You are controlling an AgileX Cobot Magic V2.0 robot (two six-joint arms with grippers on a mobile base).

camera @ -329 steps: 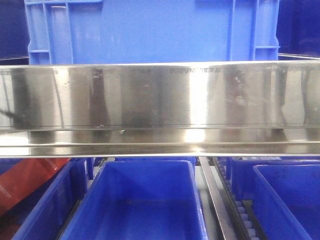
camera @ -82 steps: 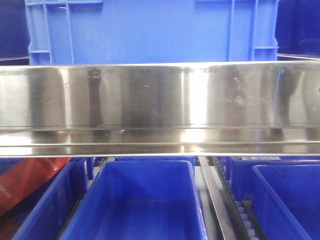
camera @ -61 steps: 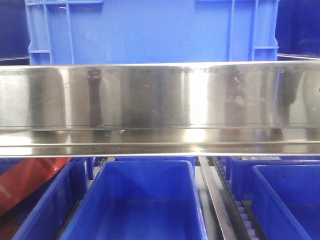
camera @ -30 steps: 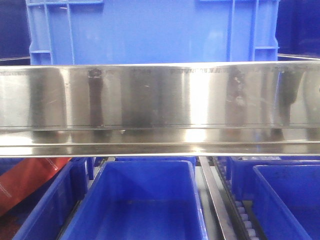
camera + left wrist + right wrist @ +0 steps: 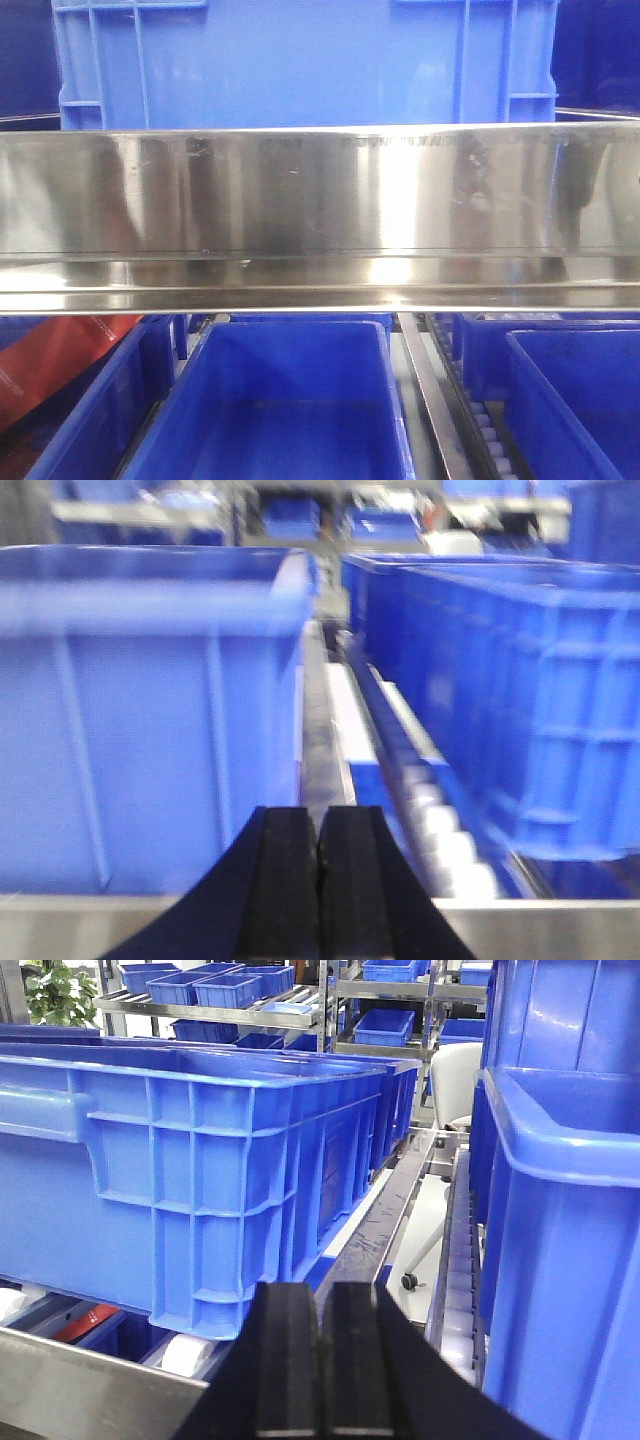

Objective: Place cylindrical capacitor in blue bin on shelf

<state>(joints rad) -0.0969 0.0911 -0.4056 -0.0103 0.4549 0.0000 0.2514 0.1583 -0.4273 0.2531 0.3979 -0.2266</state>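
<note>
Left tool and right tool: jaws pressed together, nothing visibly held. Capacitor not in view. Both face the shelf; locate the part first, then clear the rail toward a blue bin.

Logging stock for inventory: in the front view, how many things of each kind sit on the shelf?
Large blue crate above the shelf rail: 1
Blue bins below it: 3 clear ones (left bin, middle bin, right bin)
Red item: 1
Total: 5
</note>
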